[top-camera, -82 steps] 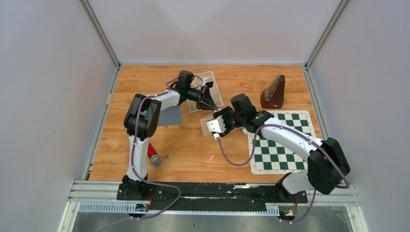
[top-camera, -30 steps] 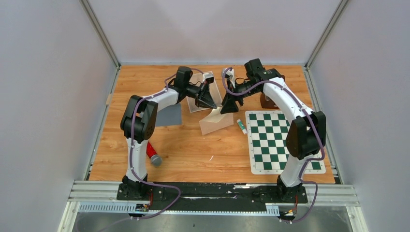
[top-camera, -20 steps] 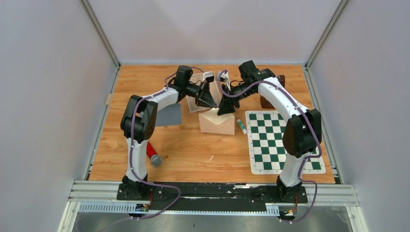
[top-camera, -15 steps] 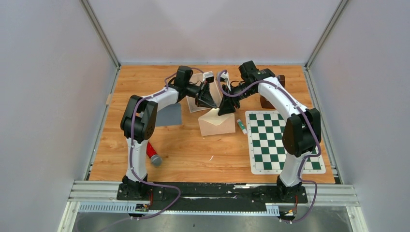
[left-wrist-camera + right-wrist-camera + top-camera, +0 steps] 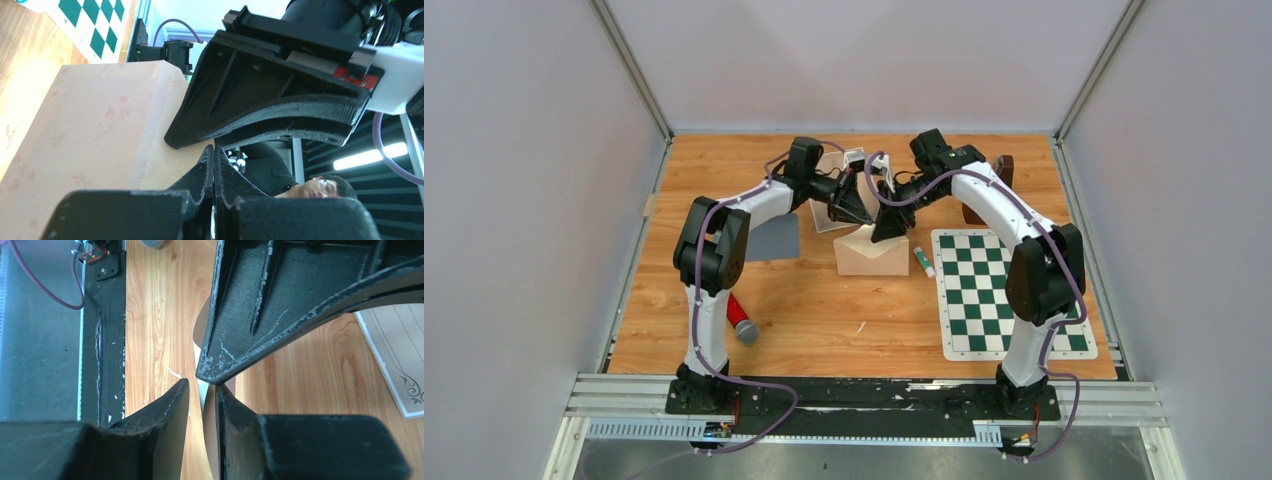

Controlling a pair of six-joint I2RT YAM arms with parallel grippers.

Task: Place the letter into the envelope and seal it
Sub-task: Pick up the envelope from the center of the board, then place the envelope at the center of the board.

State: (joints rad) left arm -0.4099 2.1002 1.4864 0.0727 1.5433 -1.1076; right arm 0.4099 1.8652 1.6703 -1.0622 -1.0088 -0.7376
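The pale pink envelope (image 5: 871,254) hangs tilted above the table, its upper edge lifted. My left gripper (image 5: 865,211) is shut on that raised edge; in the left wrist view the jaws (image 5: 214,148) are pressed together beside the floral envelope (image 5: 95,125). My right gripper (image 5: 882,232) reaches in from the right, just below the left fingertips. Its jaws (image 5: 202,386) stand narrowly apart with the envelope's thin edge (image 5: 210,412) between them, against the right finger. The white letter (image 5: 823,217) lies flat behind the left gripper, and its ornamented corner (image 5: 395,355) shows in the right wrist view.
A glue stick (image 5: 921,260) lies right of the envelope, next to a green chessboard mat (image 5: 1004,290). A brown wooden object (image 5: 1001,170) stands behind the right arm. A grey card (image 5: 774,240) and a red microphone (image 5: 742,322) lie at the left.
My right gripper has turned at the envelope's raised edge and its jaws have narrowed round it. The envelope has risen slightly. The left arm has risen with it.
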